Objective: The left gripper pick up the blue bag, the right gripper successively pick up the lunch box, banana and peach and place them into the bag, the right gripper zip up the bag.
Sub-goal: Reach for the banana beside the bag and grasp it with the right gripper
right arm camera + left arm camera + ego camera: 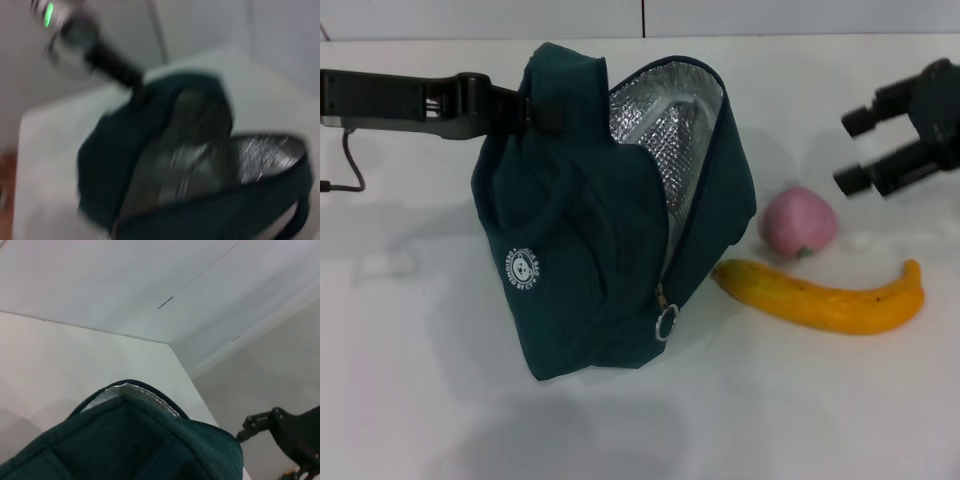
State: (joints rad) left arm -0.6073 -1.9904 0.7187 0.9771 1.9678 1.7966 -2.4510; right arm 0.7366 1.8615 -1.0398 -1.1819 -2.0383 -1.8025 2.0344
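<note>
The blue bag (590, 270) hangs tilted over the white table, its mouth open and its silver foil lining (670, 130) showing. My left gripper (532, 110) reaches in from the left and is shut on the bag's top edge. A pale curved edge inside the opening may be the lunch box; I cannot tell. The pink peach (798, 222) and the banana (825, 297) lie on the table right of the bag. My right gripper (858, 150) hovers open and empty above and right of the peach. The left wrist view shows the bag (125, 445) and the right gripper (245, 429) beyond it. The right wrist view looks into the bag (200, 165).
The bag's metal ring zipper pull (666, 323) dangles at the lower front of the opening. A black cable (350, 160) runs along the table's far left. The table's back edge meets a white wall (640, 18).
</note>
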